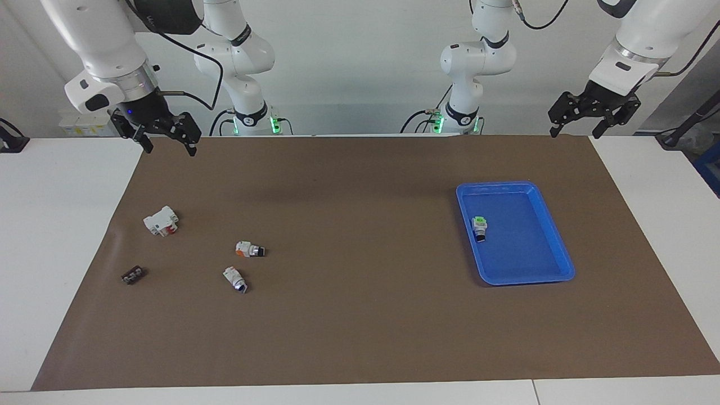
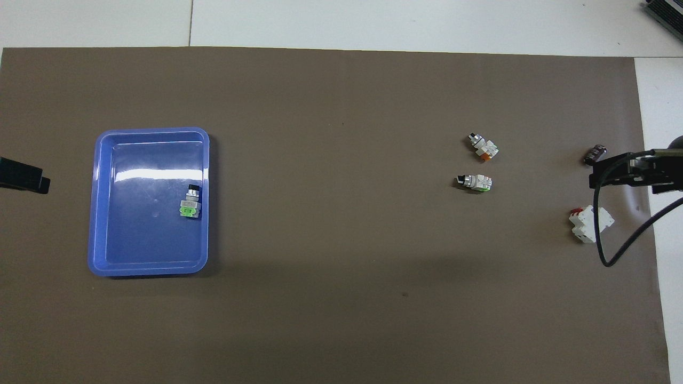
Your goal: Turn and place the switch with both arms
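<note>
Two small white-bodied switches lie on the brown mat toward the right arm's end. The one nearer the robots (image 1: 249, 249) (image 2: 474, 182) shows an orange end, a silver collar and a black knob. The other switch (image 1: 234, 279) (image 2: 483, 148) lies a little farther out and also shows orange at its end. My right gripper (image 1: 170, 149) hangs open and empty in the air over the mat at the right arm's end, well apart from both. My left gripper (image 1: 575, 134) hangs open and empty beside the middle of the mat's edge at the left arm's end.
A blue tray (image 1: 554, 230) (image 2: 101, 213) at the left arm's end holds a green-ended switch (image 1: 480, 228) (image 2: 190, 202). A white block with red marks (image 1: 161, 220) (image 2: 589, 223) and a small black part (image 1: 133, 275) (image 2: 595, 154) lie at the right arm's end.
</note>
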Robot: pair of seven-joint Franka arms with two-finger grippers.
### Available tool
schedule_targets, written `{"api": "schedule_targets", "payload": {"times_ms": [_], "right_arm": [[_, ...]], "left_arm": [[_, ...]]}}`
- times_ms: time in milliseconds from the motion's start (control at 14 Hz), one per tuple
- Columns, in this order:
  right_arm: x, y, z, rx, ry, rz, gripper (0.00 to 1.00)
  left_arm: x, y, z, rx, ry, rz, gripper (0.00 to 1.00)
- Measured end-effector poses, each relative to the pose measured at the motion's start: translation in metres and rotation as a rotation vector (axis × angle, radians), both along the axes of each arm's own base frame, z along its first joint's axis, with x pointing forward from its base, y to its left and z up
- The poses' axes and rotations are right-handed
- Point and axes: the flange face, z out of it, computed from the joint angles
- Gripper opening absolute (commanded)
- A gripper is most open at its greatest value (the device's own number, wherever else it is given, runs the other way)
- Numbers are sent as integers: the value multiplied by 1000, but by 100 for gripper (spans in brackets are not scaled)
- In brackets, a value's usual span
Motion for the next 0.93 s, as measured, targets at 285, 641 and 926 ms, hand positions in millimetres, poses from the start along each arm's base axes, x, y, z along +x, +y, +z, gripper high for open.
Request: {"api": "schedule_targets", "payload": {"times_ms": [285, 641, 926], "right_arm": [[0, 0, 0, 0, 0, 0, 100], [0, 0, -5, 0, 11, 0, 100], [-1, 0, -8, 0, 15, 1, 100]], "left_arm": [[0, 0, 0, 0, 0, 0, 100], [0, 0, 0, 0, 0, 0, 100], [0, 0, 0, 0, 0, 0, 100]]}}
